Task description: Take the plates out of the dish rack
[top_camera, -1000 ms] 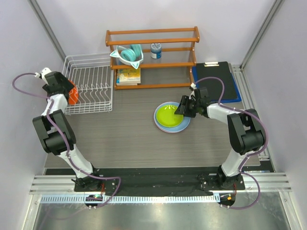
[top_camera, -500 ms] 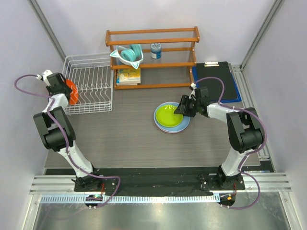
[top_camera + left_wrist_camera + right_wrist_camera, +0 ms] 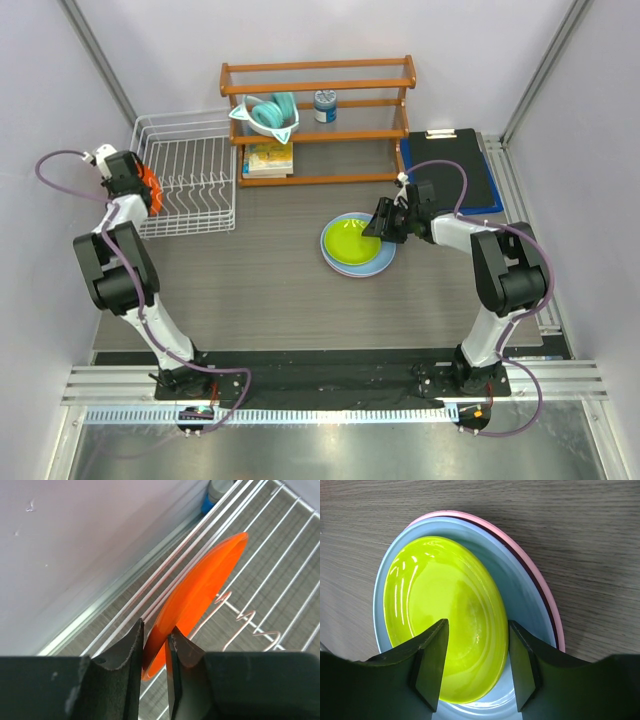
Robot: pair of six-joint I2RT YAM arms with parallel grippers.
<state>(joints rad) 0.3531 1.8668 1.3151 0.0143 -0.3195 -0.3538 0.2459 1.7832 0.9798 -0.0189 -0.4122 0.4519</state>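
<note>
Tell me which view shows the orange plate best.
Left wrist: the orange plate stands on edge, rim between the fingers. Top external shows only an orange sliver at the left side of the dish rack. Right wrist doesn't show it.

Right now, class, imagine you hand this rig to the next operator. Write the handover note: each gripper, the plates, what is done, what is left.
Left gripper: fingers pinch the rim of the orange plate, which stands tilted on edge at the left side of the dish rack.
Right gripper: open, holding nothing, over the stack on the table.
Stack: lime green plate on the light blue plate, on the pink plate.
Done: three plates are out of the rack.
Left: let go of the orange plate at the rack.
</note>
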